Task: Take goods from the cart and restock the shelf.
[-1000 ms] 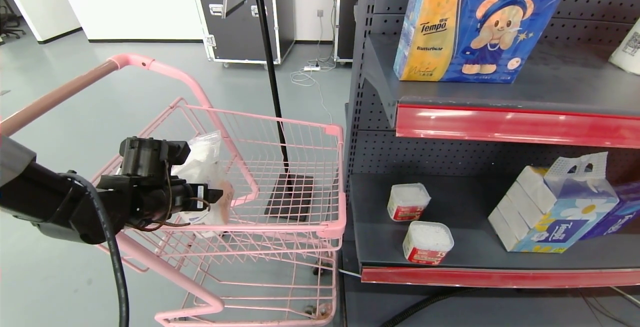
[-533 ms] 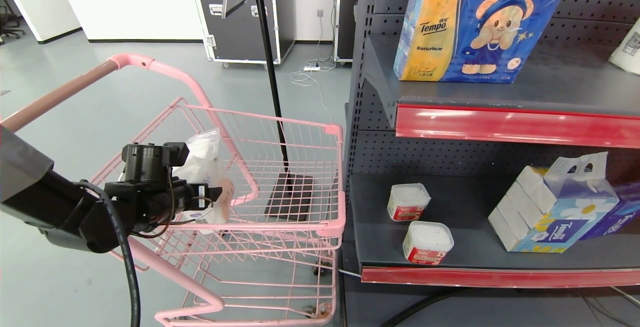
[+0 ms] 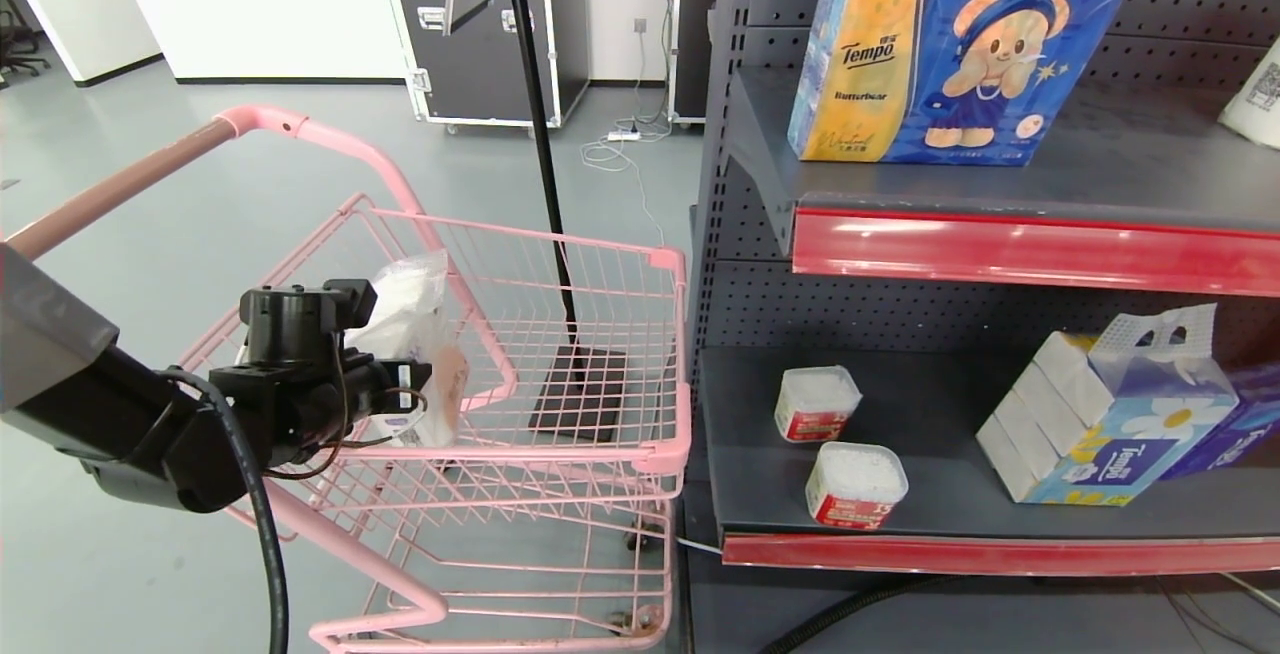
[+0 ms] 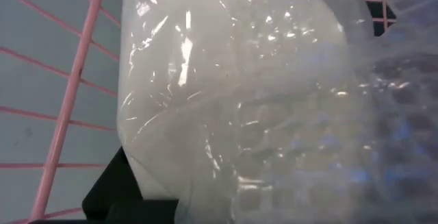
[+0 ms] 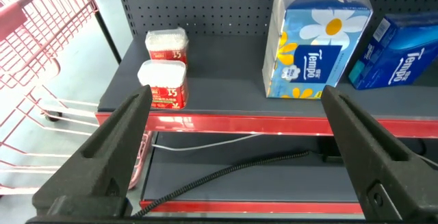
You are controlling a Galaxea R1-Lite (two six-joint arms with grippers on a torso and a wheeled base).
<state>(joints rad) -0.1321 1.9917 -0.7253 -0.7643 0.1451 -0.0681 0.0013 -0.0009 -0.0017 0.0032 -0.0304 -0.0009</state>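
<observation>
**Grip.** The left gripper (image 3: 405,396) sits inside the pink cart (image 3: 600,454), low against its left wall. Its jaws appear closed on the lower part of a clear bag of white goods (image 3: 415,309). In the left wrist view the bag (image 4: 233,101) lies hard against the camera. The right gripper (image 5: 237,94) faces the lower shelf (image 5: 226,104), jaws spread wide and empty.

**Governing relation.** The bag stands with its long axis roughly upright, most of it rising above the jaws and a shorter part hanging below. The lower shelf (image 3: 750,479) lies to the right of the cart, beyond the cart's right wall. In my judgement the bag must rise above that rim before it can travel right.

**Surface and room.** The shelf floor is flat and dark. Two small white tubs (image 3: 817,402) (image 3: 855,484) stand near its left end, and a tissue pack (image 3: 1110,414) stands to their right. Bare floor lies between them and left of the tubs.

**Risk.** The bag is soft and slack, so it may sag or catch on the wires.
</observation>
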